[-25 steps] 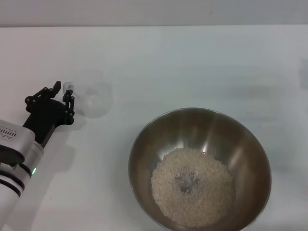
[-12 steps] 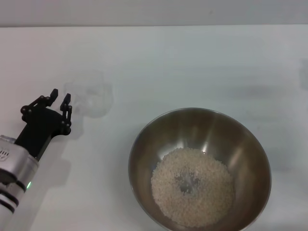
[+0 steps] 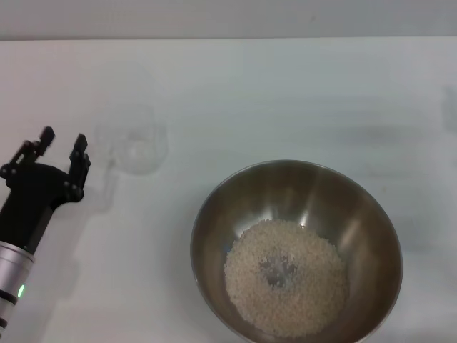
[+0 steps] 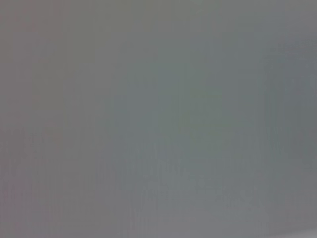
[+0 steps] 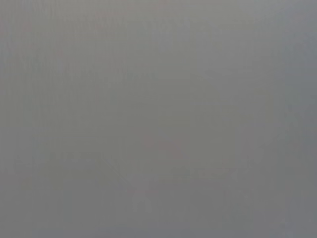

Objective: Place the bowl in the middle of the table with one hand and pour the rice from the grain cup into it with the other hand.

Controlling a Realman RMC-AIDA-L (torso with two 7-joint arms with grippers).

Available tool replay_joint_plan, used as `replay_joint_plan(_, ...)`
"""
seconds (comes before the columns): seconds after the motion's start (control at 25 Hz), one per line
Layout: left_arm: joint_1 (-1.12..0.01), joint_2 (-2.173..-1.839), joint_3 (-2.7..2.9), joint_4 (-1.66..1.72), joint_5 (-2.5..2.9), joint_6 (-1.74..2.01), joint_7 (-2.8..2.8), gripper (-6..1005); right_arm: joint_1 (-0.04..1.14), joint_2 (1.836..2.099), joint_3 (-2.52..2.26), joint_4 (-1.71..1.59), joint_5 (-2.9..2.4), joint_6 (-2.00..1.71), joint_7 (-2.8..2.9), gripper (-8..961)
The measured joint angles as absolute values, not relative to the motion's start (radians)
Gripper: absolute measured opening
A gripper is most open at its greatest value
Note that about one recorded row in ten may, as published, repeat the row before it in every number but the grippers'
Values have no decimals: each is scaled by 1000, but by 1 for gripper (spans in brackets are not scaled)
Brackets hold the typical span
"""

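Observation:
The steel bowl (image 3: pixel 296 246) sits on the white table (image 3: pixel 285 93), right of centre and near the front. A pale mound of rice (image 3: pixel 285 277) lies in its bottom. The transparent grain cup (image 3: pixel 136 143) stands upright and empty on the table at the left. My left gripper (image 3: pixel 63 147) is open and empty, a little to the left of the cup and apart from it. The right gripper is out of view. Both wrist views show only flat grey.
The table's back edge (image 3: pixel 228 38) runs across the top of the head view. The left arm (image 3: pixel 21 221) reaches in from the lower left corner.
My left gripper has let go of the cup's handle and drawn back to the left and toward the front. The cup stays standing. The bowl and rice have not moved.

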State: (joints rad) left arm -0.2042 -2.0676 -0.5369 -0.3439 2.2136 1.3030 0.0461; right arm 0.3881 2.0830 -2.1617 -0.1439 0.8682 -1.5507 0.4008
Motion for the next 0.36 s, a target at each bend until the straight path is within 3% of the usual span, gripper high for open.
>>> replay_joint_plan(0.08,-223,-2067,-546,-338,2212,1358,-51,356,387,2085,-2181,-143,868,-1540,398,488)
replay_joint_plan(0.24,-245,-2069,-551,-338,2208,1404,-99,598,387,2085,-2195,-140,868,-1507,396,488)
replay_joint_plan(0.36,-257,-2070,-552,-345,2208,1430,-103,598,388,2085,-2205,-137,843,-1474,378,488)
